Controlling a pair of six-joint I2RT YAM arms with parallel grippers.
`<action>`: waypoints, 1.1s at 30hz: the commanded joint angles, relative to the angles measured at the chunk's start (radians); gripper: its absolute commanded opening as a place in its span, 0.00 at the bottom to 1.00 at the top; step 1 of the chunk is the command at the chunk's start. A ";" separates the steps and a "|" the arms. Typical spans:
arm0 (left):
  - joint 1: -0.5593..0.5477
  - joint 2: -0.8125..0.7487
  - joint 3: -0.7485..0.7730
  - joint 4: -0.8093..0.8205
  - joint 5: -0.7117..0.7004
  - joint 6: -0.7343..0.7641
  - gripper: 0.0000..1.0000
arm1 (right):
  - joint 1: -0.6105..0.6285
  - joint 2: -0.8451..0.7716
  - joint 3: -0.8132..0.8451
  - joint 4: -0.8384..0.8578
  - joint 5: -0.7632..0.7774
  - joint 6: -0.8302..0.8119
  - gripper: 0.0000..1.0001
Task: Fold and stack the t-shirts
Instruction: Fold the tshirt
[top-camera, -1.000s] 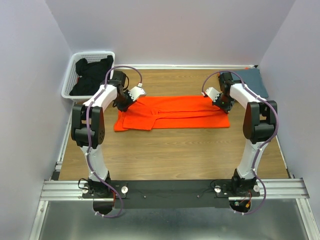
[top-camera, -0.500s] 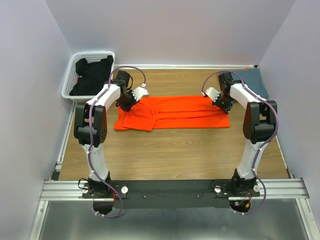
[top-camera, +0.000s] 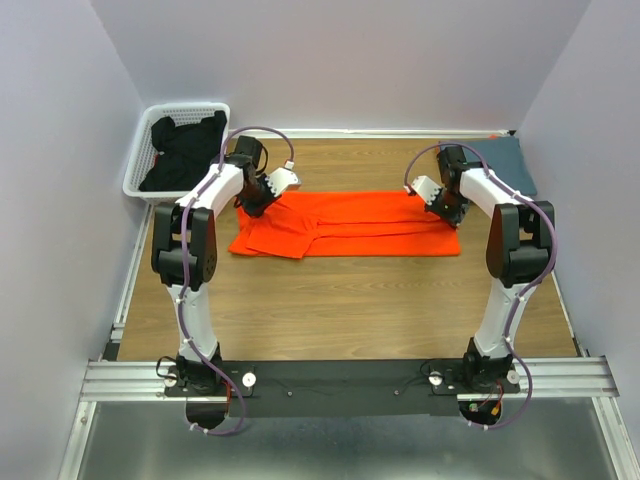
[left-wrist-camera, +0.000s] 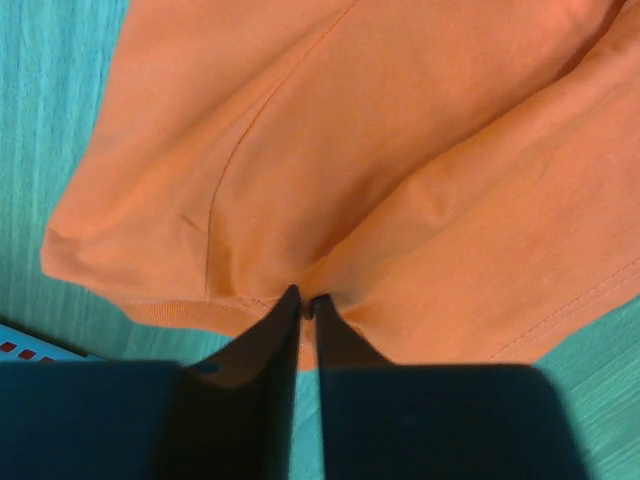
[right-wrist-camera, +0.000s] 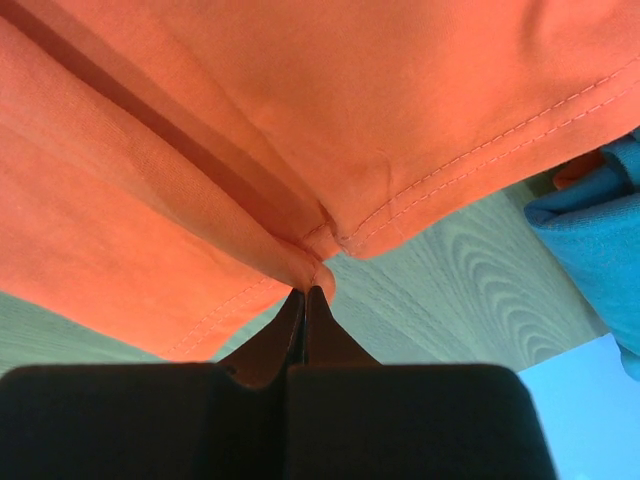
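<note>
The bright orange t-shirt lies as a long folded band across the middle of the table. My left gripper sits low at its back left corner. In the left wrist view the jaws are a sliver apart, and the bunched orange hem is still pinched between the tips. My right gripper is at the shirt's right end. There it is shut on a folded, stitched edge of the cloth. The slate blue-grey t-shirt lies folded at the back right corner, and it also shows as blue cloth in the right wrist view.
A white laundry basket holding dark clothes stands at the back left, just behind the left arm. Walls close in the table on the left, back and right. Bare wood runs between the orange shirt and the arm bases.
My left gripper has moved back and to the right, carrying the shirt's left corner with it. Its jaws have parted slightly. The right arm has not moved.
</note>
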 joint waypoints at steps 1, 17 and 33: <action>-0.002 -0.003 0.003 -0.002 -0.017 -0.010 0.33 | -0.004 0.012 0.021 0.013 0.023 0.036 0.04; 0.204 -0.331 -0.305 -0.054 0.207 -0.050 0.54 | -0.163 -0.132 0.059 -0.226 -0.287 0.333 0.44; 0.281 -0.279 -0.434 0.052 0.275 -0.120 0.62 | -0.240 0.000 0.001 -0.185 -0.422 0.519 0.58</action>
